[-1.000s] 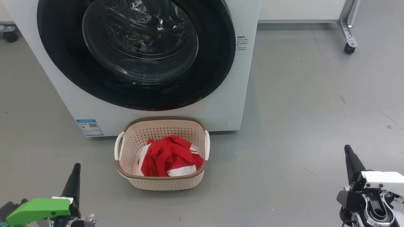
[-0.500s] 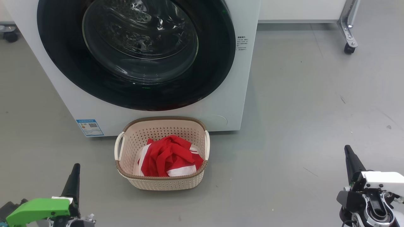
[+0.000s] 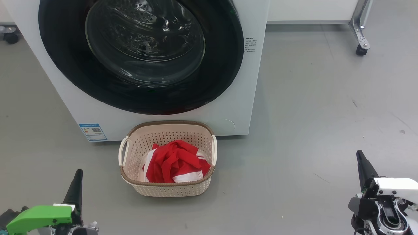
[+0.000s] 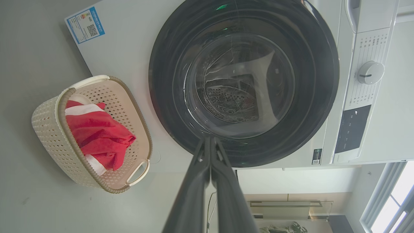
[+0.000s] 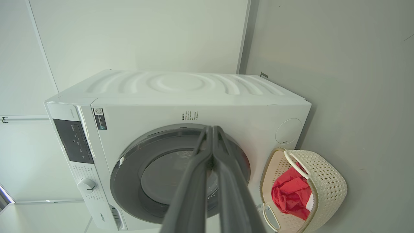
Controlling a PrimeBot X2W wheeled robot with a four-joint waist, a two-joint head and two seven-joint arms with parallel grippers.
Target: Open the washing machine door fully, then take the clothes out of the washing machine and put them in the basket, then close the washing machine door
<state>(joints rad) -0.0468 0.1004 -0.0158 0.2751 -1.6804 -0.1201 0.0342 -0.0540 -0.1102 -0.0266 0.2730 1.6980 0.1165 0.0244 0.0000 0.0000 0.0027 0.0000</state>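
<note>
Our left pincer (image 3: 79,173) is pinched shut and holds nothing. Our right pincer (image 3: 360,155) is the same, shut and empty. Both sit well above the grey floor (image 3: 310,114), well apart from the basket (image 3: 168,124). The clothes (image 3: 173,161) lie inside it, red and bunched. Just behind it, the washing machine door (image 3: 225,65) looks pressed flat on the washing machine (image 3: 251,98). We think the job is nearly done, so we should hold our arms back and check the door edge all round. The left wrist view gives us the white knob (image 4: 370,72). The head view gives us the basket from above.
</note>
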